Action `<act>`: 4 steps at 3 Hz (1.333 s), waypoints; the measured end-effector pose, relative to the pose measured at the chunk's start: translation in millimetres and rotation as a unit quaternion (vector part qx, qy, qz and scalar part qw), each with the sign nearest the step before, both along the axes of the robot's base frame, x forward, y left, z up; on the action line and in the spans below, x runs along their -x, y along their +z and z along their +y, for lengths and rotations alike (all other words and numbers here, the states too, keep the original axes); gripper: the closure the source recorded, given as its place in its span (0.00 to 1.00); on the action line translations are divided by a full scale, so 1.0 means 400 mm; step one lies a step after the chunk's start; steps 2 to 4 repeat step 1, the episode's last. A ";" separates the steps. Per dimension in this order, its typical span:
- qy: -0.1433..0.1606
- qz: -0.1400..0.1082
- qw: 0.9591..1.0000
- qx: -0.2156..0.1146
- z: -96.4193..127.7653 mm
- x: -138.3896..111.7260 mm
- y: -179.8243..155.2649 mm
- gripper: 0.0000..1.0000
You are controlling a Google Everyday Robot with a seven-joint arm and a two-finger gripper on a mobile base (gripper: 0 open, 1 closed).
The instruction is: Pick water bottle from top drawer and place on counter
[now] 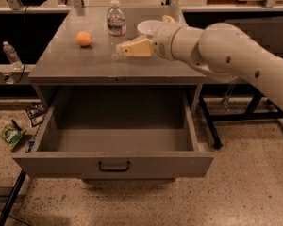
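The water bottle (116, 19), clear with a white cap and a pale label band, stands upright near the front middle of the counter (80, 62). My gripper (126, 50) hovers over the counter just in front of and right of the bottle, apart from it, open and empty. The top drawer (114, 159) is pulled fully out below the counter, and its grey inside holds nothing.
An orange ball (84, 38) lies on the counter's left. A white bowl (147, 27) sits behind my wrist. A smaller clear bottle (10, 53) stands on a ledge at the left. A green packet (11, 136) lies on the floor. Black table legs stand at the right.
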State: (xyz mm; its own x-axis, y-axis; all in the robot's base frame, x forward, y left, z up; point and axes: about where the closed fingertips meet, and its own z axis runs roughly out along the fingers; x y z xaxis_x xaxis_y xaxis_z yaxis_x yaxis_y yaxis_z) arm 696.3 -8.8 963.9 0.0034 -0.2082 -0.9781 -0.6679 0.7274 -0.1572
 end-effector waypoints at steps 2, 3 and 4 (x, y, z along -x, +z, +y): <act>-0.002 -0.013 1.000 0.003 -0.009 0.010 0.025 0.00; -0.002 -0.013 1.000 0.003 -0.009 0.010 0.025 0.00; -0.002 -0.013 1.000 0.003 -0.009 0.010 0.025 0.00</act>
